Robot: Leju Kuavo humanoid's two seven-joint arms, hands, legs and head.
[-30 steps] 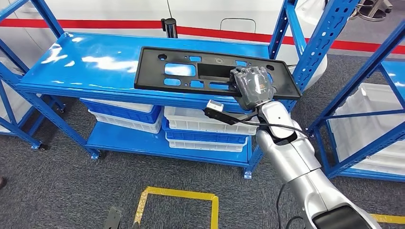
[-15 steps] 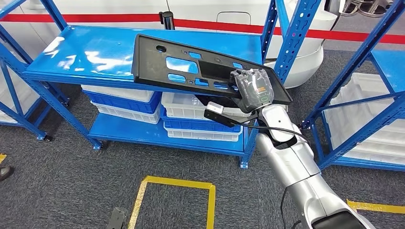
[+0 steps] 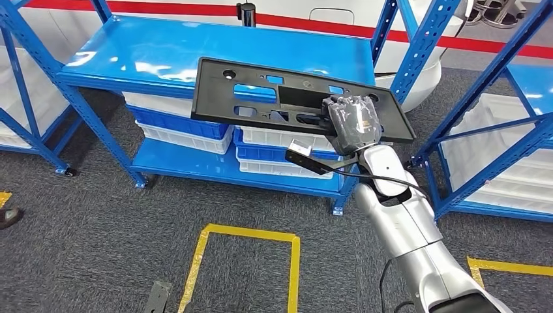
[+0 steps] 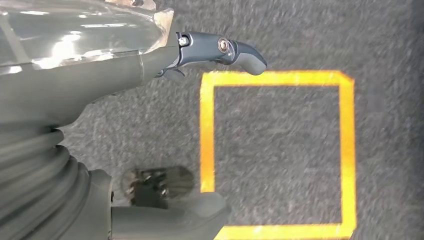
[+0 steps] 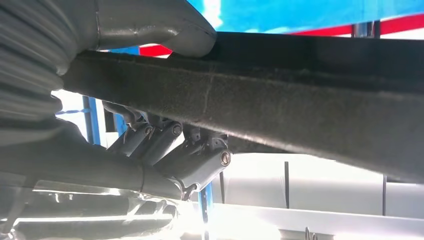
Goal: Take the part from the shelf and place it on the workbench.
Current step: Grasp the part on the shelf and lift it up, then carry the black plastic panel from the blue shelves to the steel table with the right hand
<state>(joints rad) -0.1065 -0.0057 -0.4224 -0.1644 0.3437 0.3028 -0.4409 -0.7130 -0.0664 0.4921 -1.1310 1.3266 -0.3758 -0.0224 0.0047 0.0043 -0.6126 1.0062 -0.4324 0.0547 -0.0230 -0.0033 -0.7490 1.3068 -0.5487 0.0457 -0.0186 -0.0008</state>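
Two blue shelves (image 3: 215,55) flank the hand-held part (image 3: 287,98).

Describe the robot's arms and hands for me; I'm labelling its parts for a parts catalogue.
The right arm is made of rounded silver segments with dark joints, and a black cable loops along the wrist past a small white-ended block. The right hand is grey, wrapped in clear plastic film. The left hand has a grey ribbed cover, a thick grey thumb, darker blue-grey fingers with metal pivot screws and the same film.

Head view looked down and forward from high at the blue shelf (image 3: 215,59). Left wrist view faced the floor (image 4: 300,30); right wrist view sat close under the black part (image 5: 300,110), shared with head view.
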